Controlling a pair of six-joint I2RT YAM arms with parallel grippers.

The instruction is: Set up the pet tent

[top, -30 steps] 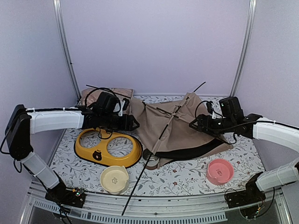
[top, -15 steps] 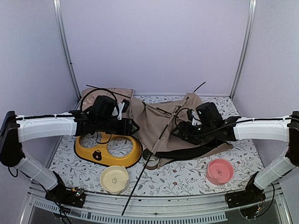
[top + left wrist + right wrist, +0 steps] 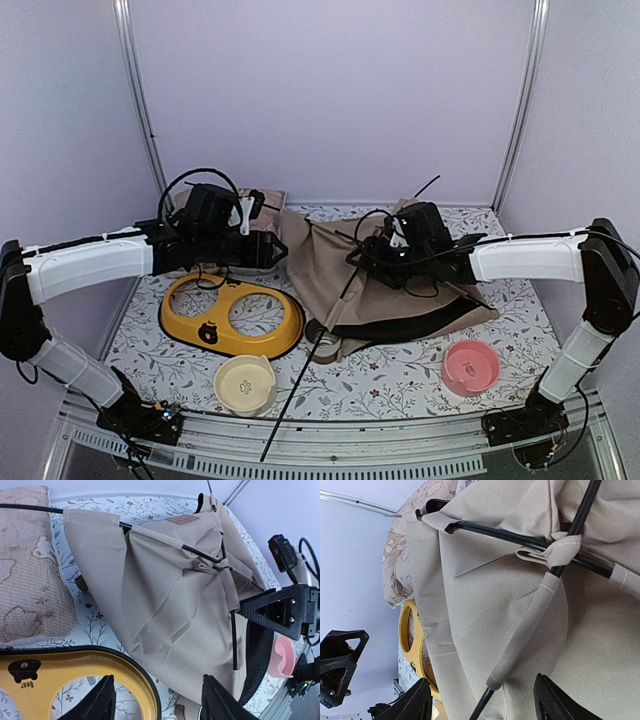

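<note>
The pet tent [image 3: 335,275] lies collapsed on the patterned table, a heap of tan fabric with thin black poles [image 3: 322,335] crossing over it. One pole runs out past the table's front edge. My left gripper [image 3: 272,250] hovers at the tent's left edge, open and holding nothing; the left wrist view shows the tent [image 3: 165,605] and its brown label [image 3: 182,519] beyond my left gripper [image 3: 158,680]. My right gripper [image 3: 356,260] is over the tent's middle near the pole crossing [image 3: 560,545], with my right gripper [image 3: 480,680] open and a sleeved pole [image 3: 530,625] lying below it.
A pinkish patterned cushion [image 3: 222,200] lies at the back left. A yellow double-bowl feeder [image 3: 230,318] sits in front of the left gripper, a cream bowl [image 3: 245,383] near the front edge, and a pink bowl [image 3: 470,366] at the front right.
The right arm has swung left across the tent to the pole crossing. The left gripper has risen a little, staying near the feeder's back edge.
</note>
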